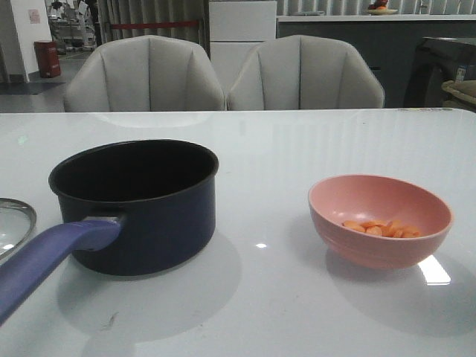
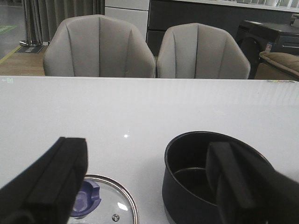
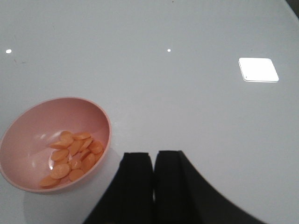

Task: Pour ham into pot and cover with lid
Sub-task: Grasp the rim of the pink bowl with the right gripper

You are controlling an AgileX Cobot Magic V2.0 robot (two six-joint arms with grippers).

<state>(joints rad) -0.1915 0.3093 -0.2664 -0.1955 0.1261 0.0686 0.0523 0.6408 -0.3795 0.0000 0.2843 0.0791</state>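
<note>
Ham (image 1: 383, 228) sits in pink bowl (image 1: 380, 217) at frame right, pot (image 1: 134, 204) left-centre, lid (image 2: 110, 201) flat at lower left; my left gripper (image 2: 149, 182) gapes wide, right gripper (image 3: 153, 179) pinched closed on nothing.

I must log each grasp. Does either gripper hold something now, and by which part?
Nothing is held. The left gripper is open above the lid and pot; the right gripper is shut on nothing, beside the bowl.
</note>
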